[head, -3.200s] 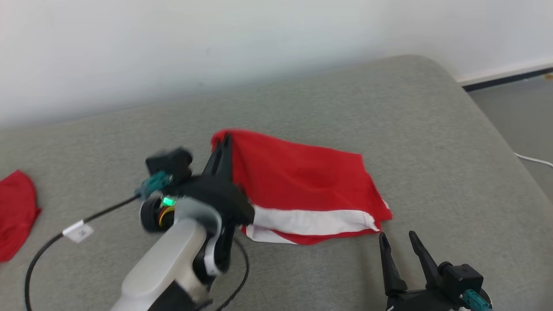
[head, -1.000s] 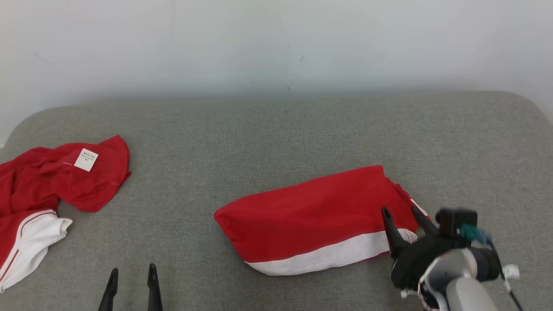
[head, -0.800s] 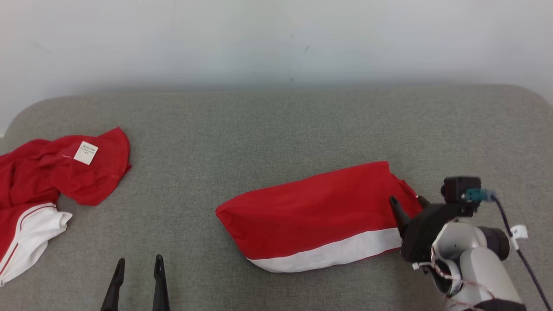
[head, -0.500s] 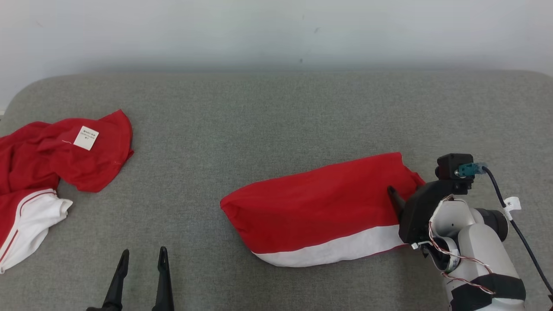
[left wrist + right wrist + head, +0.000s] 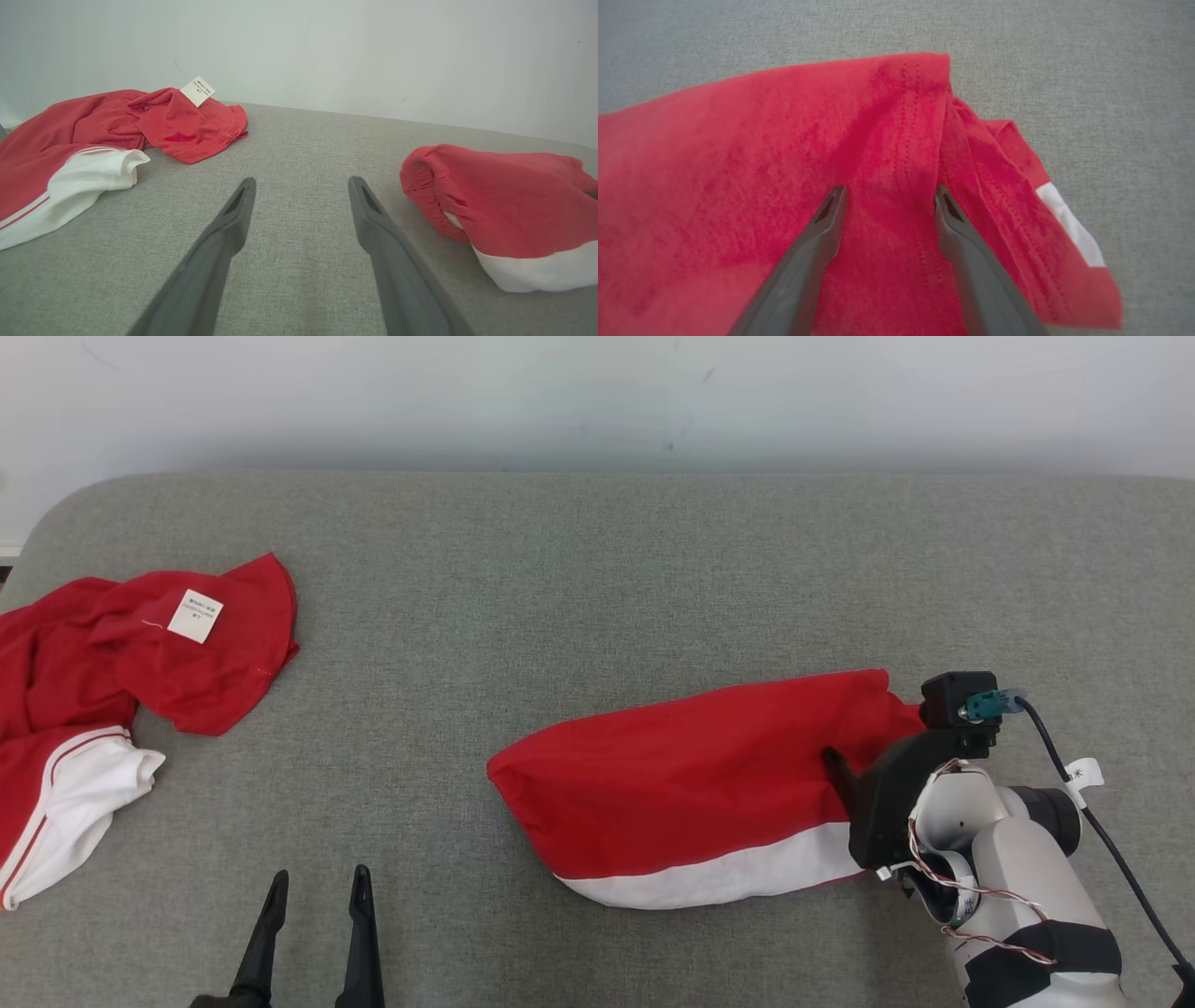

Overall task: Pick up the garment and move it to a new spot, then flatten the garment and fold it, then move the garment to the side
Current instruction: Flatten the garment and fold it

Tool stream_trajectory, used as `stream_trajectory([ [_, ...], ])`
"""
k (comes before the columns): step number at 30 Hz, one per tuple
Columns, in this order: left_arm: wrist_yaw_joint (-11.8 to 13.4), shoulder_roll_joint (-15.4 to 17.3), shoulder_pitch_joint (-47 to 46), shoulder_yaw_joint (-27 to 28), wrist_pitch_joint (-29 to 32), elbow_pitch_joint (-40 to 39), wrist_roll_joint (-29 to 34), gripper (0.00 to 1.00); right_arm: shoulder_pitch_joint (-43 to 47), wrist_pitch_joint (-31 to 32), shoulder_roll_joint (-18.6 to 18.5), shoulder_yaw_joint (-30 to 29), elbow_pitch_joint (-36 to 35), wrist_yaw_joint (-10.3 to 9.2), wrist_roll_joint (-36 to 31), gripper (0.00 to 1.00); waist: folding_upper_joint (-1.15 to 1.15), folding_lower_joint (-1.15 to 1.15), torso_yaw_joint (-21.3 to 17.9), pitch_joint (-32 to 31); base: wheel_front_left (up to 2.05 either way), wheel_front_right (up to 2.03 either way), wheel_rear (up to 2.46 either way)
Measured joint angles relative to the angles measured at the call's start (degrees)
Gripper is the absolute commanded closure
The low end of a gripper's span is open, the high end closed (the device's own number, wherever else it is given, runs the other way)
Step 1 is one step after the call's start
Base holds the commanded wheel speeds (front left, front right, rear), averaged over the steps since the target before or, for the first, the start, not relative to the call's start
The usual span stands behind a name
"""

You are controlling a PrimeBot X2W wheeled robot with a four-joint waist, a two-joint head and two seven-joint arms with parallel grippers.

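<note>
My right tool point(image 5: 889, 196), fingers apart, sits over the right end of the folded red garment point(image 5: 691, 784); whether it touches I can't tell. My left tool point(image 5: 317, 887), also spread, hangs empty well to the garment's left, above the grey cushion point(image 5: 597, 569).

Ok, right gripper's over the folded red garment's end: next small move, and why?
Probably close the right gripper on the folded red-and-white fabric garment. Its jaws stand open astride the stitched hem at the garment's right end, nothing pinched yet, and the layers still lie loose and uneven, so a grip likely comes before spreading it flat.
</note>
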Motion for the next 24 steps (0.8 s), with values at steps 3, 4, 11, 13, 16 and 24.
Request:
stream_trajectory([
  [3, 0.0, 0.0, 0.0, 0.0, 0.0, 0.0, 0.0, 0.0, 0.0, -0.3, -0.3, 1.2, 0.2, 0.0, 0.7, 0.3, 0.0, 0.0, -0.1, -0.1, 0.0, 0.0, 0.0],
  [4, 0.0, 0.0, 0.0, -0.1, 0.0, 0.0, -0.1, 0.0, 0.0, -0.3, -0.4, 1.6, 0.2, 0.0, 1.0, 0.54, 0.0, 0.0, -0.1, -0.1, 0.0, 0.0, 0.0],
  [11, 0.0, 0.0, 0.0, -0.3, 0.0, 0.1, -0.2, 0.0, -1.2, -4.4, -1.4, 1.5, -1.4, 0.0, 1.7, 1.0, 0.0, 0.0, 0.0, 0.1, 0.0, 0.0, 0.0],
  [13, 0.0, 0.0, 0.0, -0.2, 0.0, 0.1, -0.2, 0.0, -1.3, -5.4, -1.4, -0.3, -3.1, 0.0, 1.9, 1.0, 0.0, 0.0, 0.1, 0.1, 0.0, 0.0, 0.0],
  [16, 0.0, 0.0, 0.0, -0.2, 0.0, 0.0, -0.2, 0.0, -1.5, -5.8, -1.4, -3.3, -5.6, 0.0, 1.8, 1.0, 0.0, -0.01, 0.2, 0.3, 0.0, 0.0, 0.0],
  [24, -0.1, 0.0, -1.5, -0.9, 0.0, 0.0, -0.2, 0.0, -8.1, -5.8, -1.7, -12.1, -4.6, 0.0, -0.1, 1.0, 0.0, 0.0, 1.2, 1.6, 0.0, 0.0, 0.0],
])
